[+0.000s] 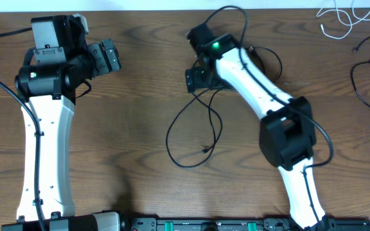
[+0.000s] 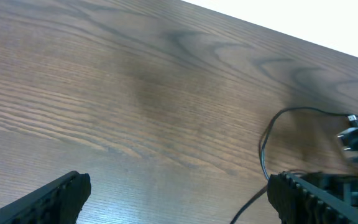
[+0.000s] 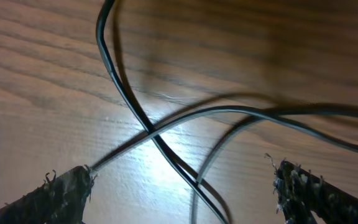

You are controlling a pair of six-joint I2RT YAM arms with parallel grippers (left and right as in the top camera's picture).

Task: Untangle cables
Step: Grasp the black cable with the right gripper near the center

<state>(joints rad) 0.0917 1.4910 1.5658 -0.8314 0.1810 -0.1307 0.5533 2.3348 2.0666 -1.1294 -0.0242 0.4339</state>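
Note:
The long black cable [image 1: 191, 128] lies in loose loops at the table's centre, with a small plug end [image 1: 205, 151]. My right gripper [image 1: 195, 79] hangs open low over the loops' upper part. In the right wrist view the black cable's strands [image 3: 151, 127] cross on the wood between its open jaws [image 3: 182, 180], which grip nothing. My left gripper [image 1: 110, 56] is open and empty at the far left, apart from the cables. In the left wrist view its jaws [image 2: 179, 186] frame bare wood, with a black cable loop [image 2: 265, 143] to the right. The white cable [image 1: 339, 18] lies at the far right corner.
Another thin black cord [image 1: 363, 77] with a plug end lies at the right edge. The right arm's own thicker black wires arc over the table's far middle [image 1: 236, 16]. The table's far edge meets a white wall [image 2: 291, 25].

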